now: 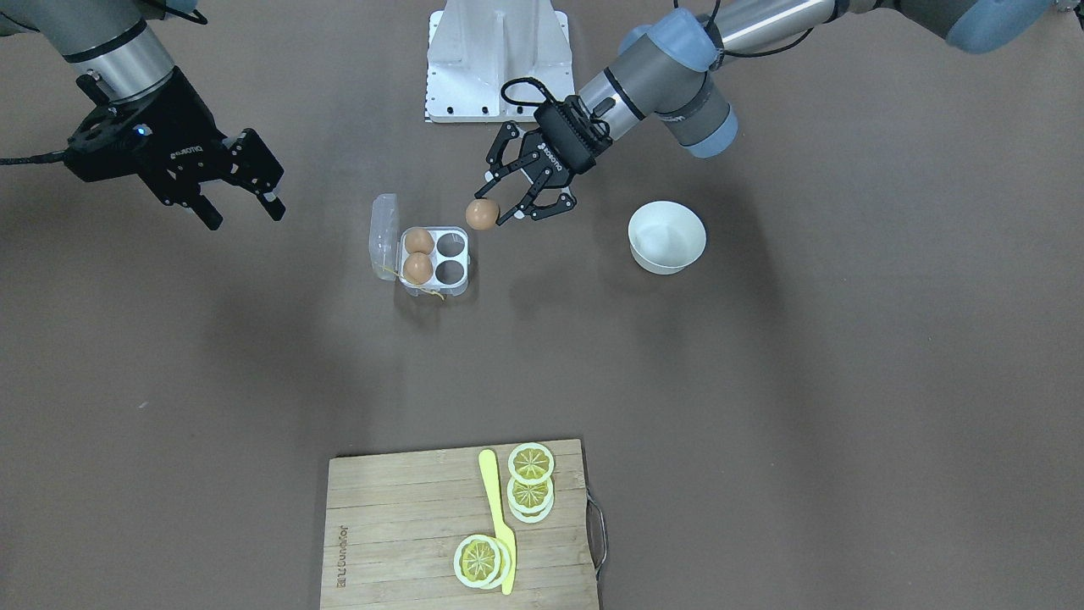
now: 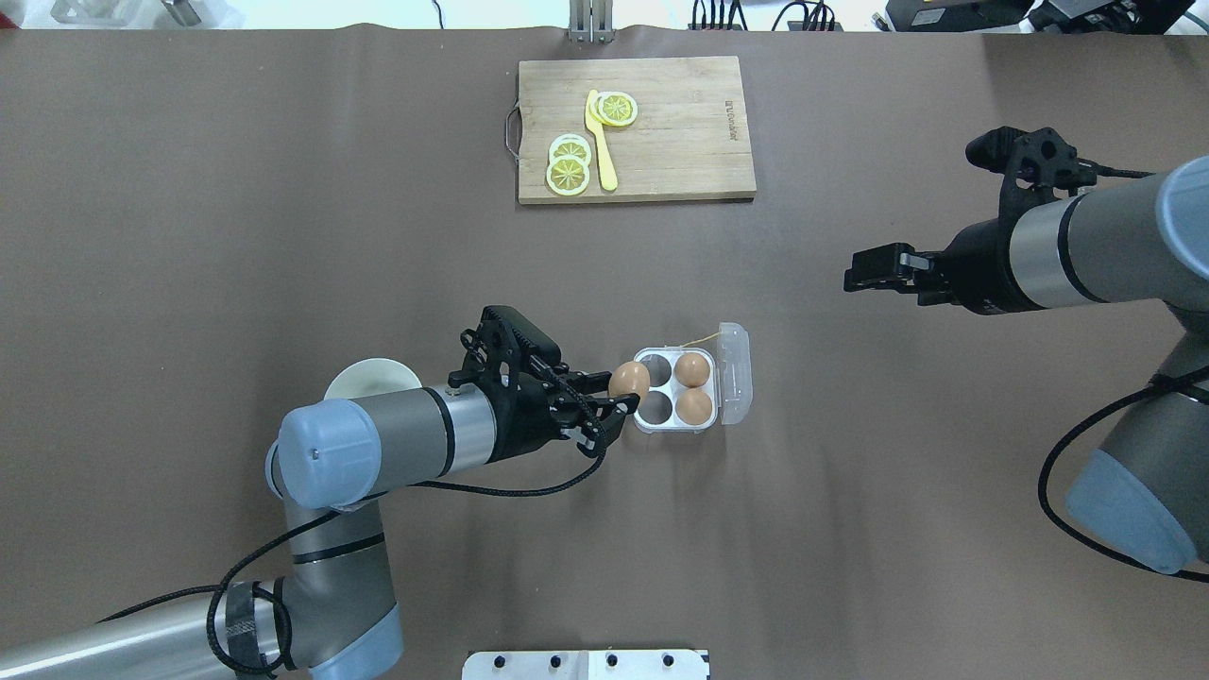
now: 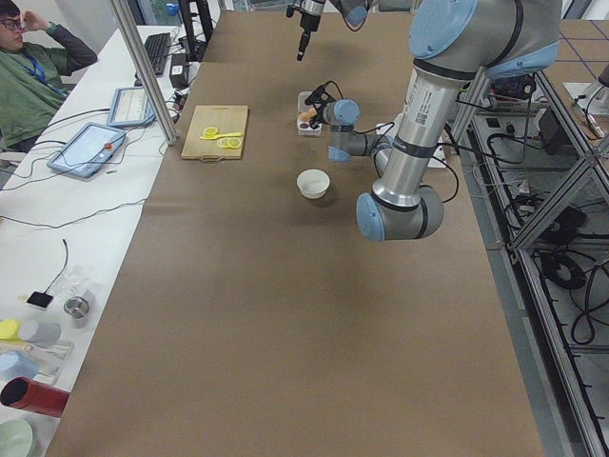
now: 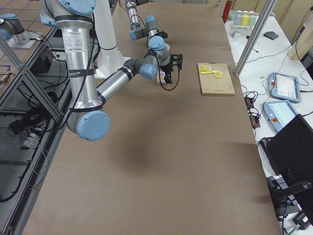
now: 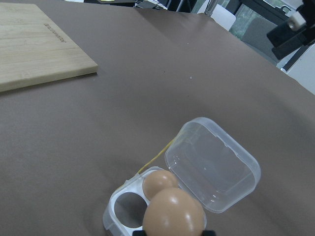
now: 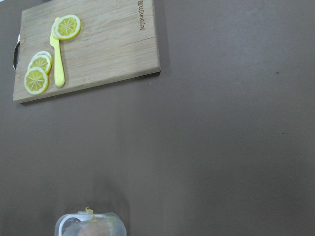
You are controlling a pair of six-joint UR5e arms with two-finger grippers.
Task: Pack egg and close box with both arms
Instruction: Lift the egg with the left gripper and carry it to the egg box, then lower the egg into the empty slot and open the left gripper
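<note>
Front view: the left gripper (image 1: 500, 203) pinches an egg (image 1: 481, 213) between its fingertips, in the air just beside a corner of the box (image 1: 450, 270). The box is open, its lid (image 1: 383, 229) swung back. Two more eggs (image 1: 418, 241) fill the wells next to the lid, and the other two wells are bare. The right gripper (image 1: 244, 212) hangs with fingers spread, holding nothing, well apart from the box. A white bowl (image 1: 666, 236) sits beyond the left gripper. A cutting board (image 1: 398, 525) carries lemon slices (image 1: 531, 464) and a yellow knife (image 1: 498, 517).

Overhead view: the held egg overlaps the box's edge on the side of the bare wells.

Left wrist view: the held egg fills the bottom edge, with the open box behind it.

Right wrist view: the cutting board is at the top and the box peeks in at the bottom edge.

Side views: the grippers are too small to add detail.
</note>
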